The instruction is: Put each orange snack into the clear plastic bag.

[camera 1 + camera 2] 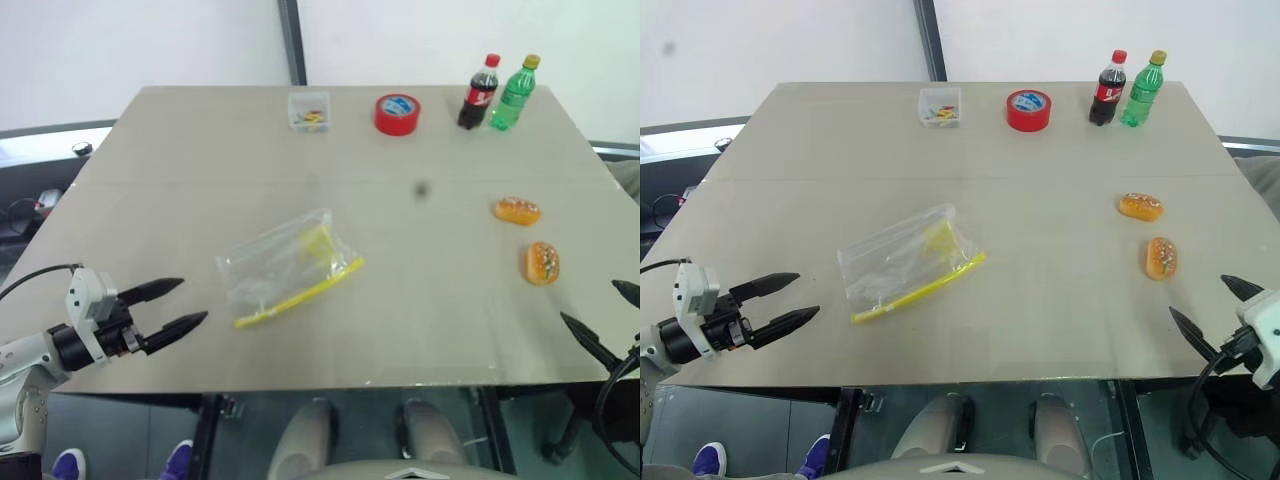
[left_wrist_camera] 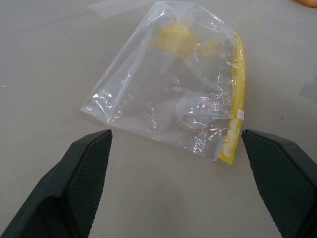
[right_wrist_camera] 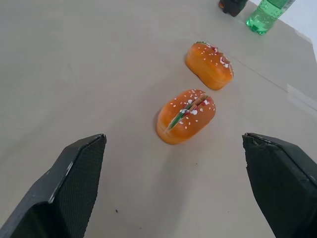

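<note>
Task barely begun. Both orange snacks (image 1: 516,210) (image 1: 541,263) loose on table (image 1: 200,150), right side. Clear plastic bag (image 1: 285,268) flat mid-table; mouth possibly sealed, unclear. Left gripper (image 1: 180,305) and right gripper (image 1: 1208,315) spread wide, empty. Both snacks still to bag.

Small clear box (image 1: 309,110) (contents unreadable).

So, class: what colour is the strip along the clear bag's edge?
Yellow strip on the clear plastic bag; left wrist view shows it best.
</note>
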Robot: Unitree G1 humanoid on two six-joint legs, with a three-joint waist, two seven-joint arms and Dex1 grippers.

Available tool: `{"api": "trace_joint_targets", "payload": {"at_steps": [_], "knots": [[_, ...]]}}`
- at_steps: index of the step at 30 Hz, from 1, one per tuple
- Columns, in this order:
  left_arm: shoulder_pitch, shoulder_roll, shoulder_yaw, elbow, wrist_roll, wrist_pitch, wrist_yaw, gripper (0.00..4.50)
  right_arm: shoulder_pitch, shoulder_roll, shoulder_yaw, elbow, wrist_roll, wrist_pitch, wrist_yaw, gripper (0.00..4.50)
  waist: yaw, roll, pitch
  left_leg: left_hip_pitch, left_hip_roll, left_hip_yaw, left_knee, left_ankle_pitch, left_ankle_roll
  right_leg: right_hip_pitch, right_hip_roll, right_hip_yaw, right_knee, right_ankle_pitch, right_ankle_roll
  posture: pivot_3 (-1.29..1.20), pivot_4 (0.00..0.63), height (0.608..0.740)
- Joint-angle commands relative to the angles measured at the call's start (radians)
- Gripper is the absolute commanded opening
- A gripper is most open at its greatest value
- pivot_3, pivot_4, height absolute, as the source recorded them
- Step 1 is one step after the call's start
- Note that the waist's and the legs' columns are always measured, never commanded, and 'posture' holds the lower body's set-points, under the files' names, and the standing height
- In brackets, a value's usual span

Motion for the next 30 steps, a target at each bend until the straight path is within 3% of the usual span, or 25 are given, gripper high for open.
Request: {"api": "trace_joint_targets", "payload": {"at_steps": [1, 22, 25, 27, 30], "knots": [[0.007, 0.014, 0.025, -0.044, -0.021, 0.011, 0.006, 4.43, -0.013, -0.014, -0.017, -0.015, 0.013, -0.004, 0.000, 4.50, 0.000, 0.000, 0.000, 0.000, 0.000, 0.000, 0.000, 0.000, 0.000, 0.000, 0.000, 0.000, 0.000, 0.000, 0.000, 0.00, 0.150, 0.740], [-0.103, -0.044, -0.030, -0.105, -0.054, 0.112, 0.131, 4.43, -0.194, 0.029, 0.143, -0.033, 0.028, 0.018, -0.070, 4.50, -0.002, -0.001, 0.001, 0.000, -0.001, -0.001, 0.000, 0.000, 0.000, 0.000, 0.000, 0.000, 0.000, 0.001, 0.002, 0.00, 0.150, 0.740], [-0.101, -0.009, -0.030, -0.121, -0.121, 0.314, 0.178, 4.43, -0.231, -0.004, 0.191, -0.047, 0.069, 0.079, -0.038, 4.50, -0.002, 0.000, 0.001, 0.000, -0.001, -0.001, 0.000, 0.000, 0.000, 0.000, 0.000, -0.001, 0.000, 0.001, 0.002, 0.00, 0.150, 0.740], [-0.064, 0.057, -0.028, -0.158, -0.187, 0.532, 0.201, 4.43, -0.242, -0.043, 0.226, -0.073, 0.141, 0.136, 0.025, 4.50, -0.002, -0.002, 0.003, -0.001, 0.000, -0.001, 0.000, 0.000, 0.000, 0.000, 0.000, -0.001, 0.000, 0.002, 0.003, 0.00, 0.150, 0.740], [-0.033, 0.157, -0.041, -0.151, -0.198, 0.708, 0.207, 4.43, -0.286, -0.061, 0.320, -0.116, 0.130, 0.145, 0.030, 4.50, -0.006, -0.003, 0.005, -0.001, 0.000, -0.002, -0.001, 0.000, 0.000, -0.001, 0.001, -0.001, 0.000, 0.002, 0.003, 0.00, 0.150, 0.740]]}}
